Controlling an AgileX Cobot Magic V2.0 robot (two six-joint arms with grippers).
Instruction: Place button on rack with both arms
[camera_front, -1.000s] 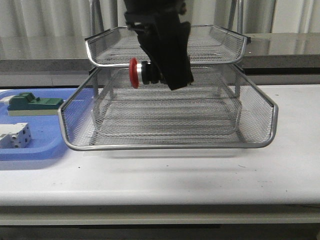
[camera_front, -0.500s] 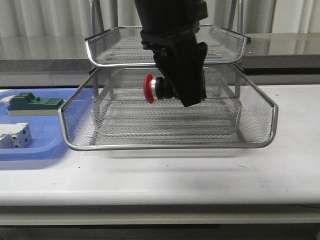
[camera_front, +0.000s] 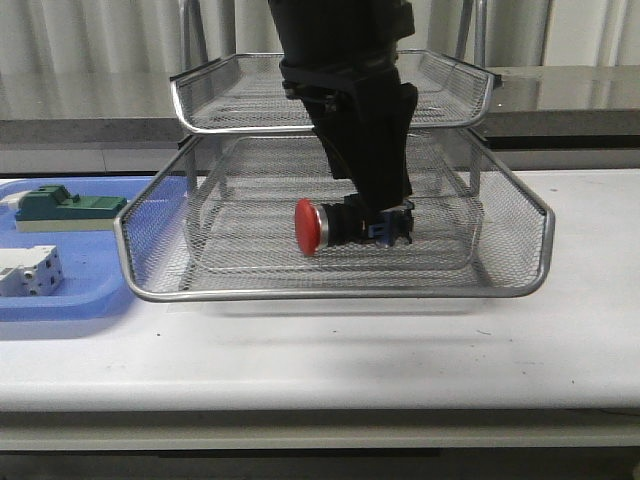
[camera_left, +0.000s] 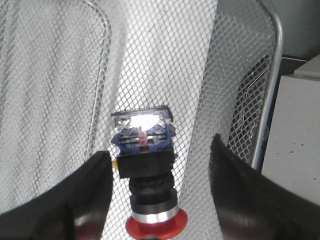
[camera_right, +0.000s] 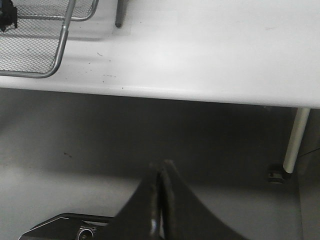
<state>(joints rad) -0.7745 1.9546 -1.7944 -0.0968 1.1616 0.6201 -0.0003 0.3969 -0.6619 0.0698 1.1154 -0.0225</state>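
Lowered into rack (camera_front: 500, 240), button (camera_front: 335, 224) shows no legible writing.

The left gripper (camera_front: 385, 222) is lower than a second ago, down inside the rack's (camera_front: 330, 290) pulled-out tray. Its fingers (camera_left: 240, 192) now stand apart, and the button (camera_front: 335, 225) lies on the mesh, cap toward 9 o'clock.

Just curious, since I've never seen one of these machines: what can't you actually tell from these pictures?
- Front view: the left pincer hides the rear of the button.
- Left wrist view: the button's red cap is cut off by the picture's edge.
- Front view: the right pincer is out of frame.
- Front view: the rack loses its top to the edge.
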